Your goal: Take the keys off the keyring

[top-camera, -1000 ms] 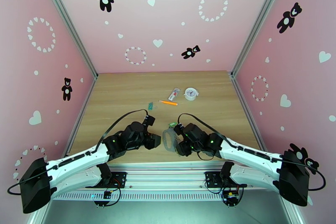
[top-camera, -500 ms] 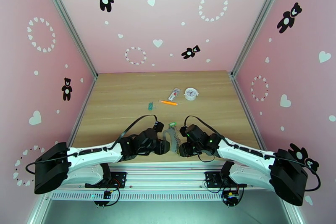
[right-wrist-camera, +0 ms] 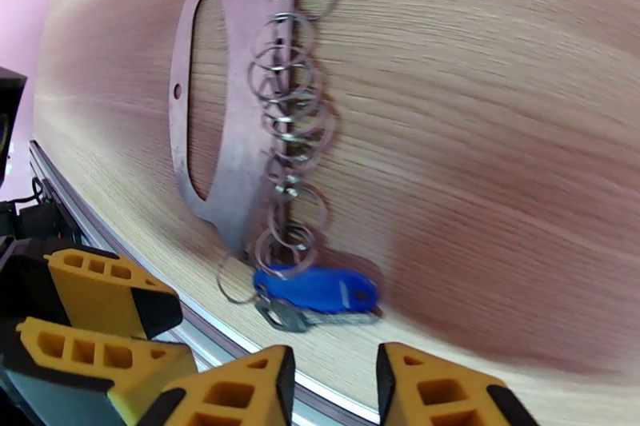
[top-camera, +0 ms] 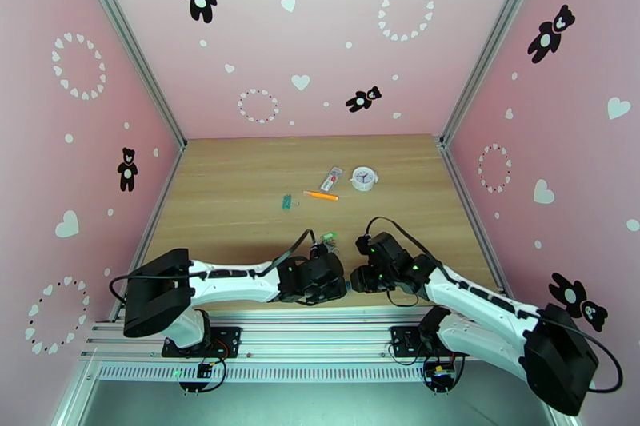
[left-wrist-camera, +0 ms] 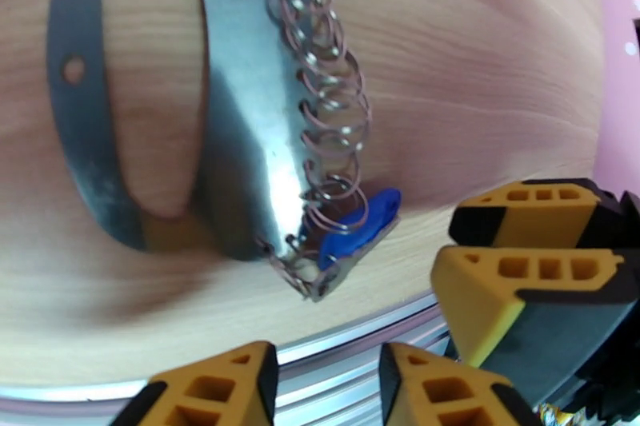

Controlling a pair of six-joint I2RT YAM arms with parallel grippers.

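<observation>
The keyring [left-wrist-camera: 240, 124] is a grey oval metal plate lying flat near the table's front edge, with a row of small wire rings [right-wrist-camera: 288, 116] along one side. The blue-headed key [right-wrist-camera: 316, 289] hangs on the end ring nearest the edge and rests on the wood [left-wrist-camera: 360, 229]. The green-headed key [top-camera: 326, 240] peeks out at the far end. My left gripper [left-wrist-camera: 328, 388] and right gripper [right-wrist-camera: 332, 396] face each other just short of the blue key, both open with nothing between the fingers. From above, the left gripper [top-camera: 340, 285] covers most of the keyring and the right gripper [top-camera: 358, 280] sits beside it.
Farther back on the table lie a teal trinket [top-camera: 286, 200], an orange pen [top-camera: 320, 195], a small packet [top-camera: 331, 178] and a round white clock [top-camera: 364, 177]. The table's metal front rail [right-wrist-camera: 200, 336] runs right beside the blue key.
My left arm has swung right and now sits over the keyring. The right gripper has backed off it slightly to the right. The left jaws have narrowed and the right ones have widened a little.
</observation>
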